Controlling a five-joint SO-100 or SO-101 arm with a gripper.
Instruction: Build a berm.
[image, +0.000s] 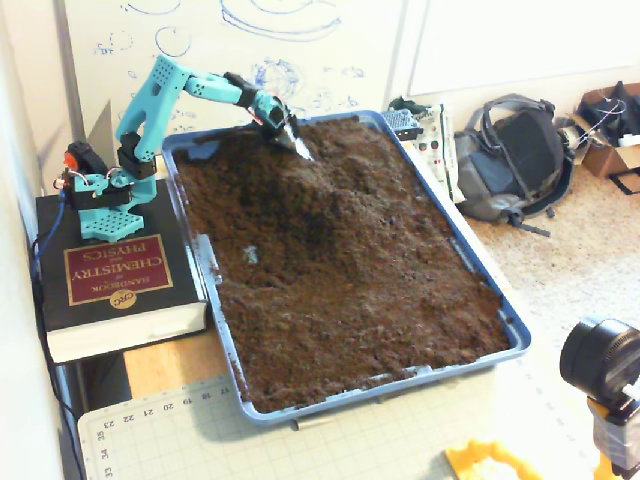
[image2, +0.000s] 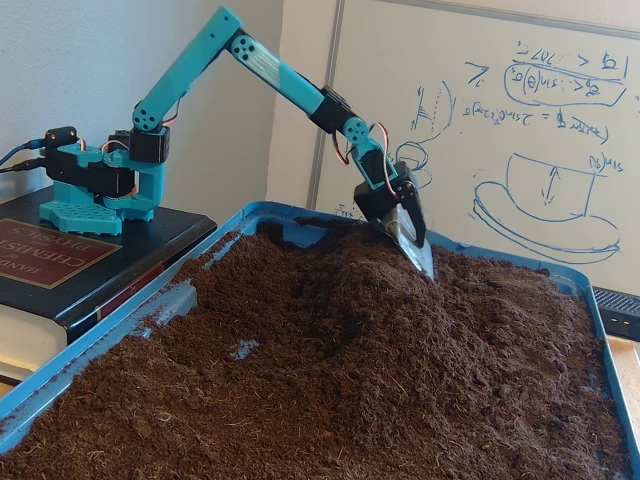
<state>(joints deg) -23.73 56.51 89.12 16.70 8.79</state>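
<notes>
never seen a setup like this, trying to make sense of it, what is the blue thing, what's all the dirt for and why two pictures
The blue thing is a small robot arm bolted to a base that sits on a thick book. Both pictures show the same moment: one camera looks down from high up, the other stands low beside the tray. The blue tray is filled with loose brown soil, heaped into a low mound, the berm. The gripper ends in a flat metal blade, its tip pushed into the soil near the mound's top. The jaws are closed on the blade.

My arm (image2: 262, 70) is teal printed plastic, black servos at the joints, perforated base (image2: 78, 214), thin red and white wires near the wrist, flat silvery blade (image2: 415, 243) on the end.
</notes>
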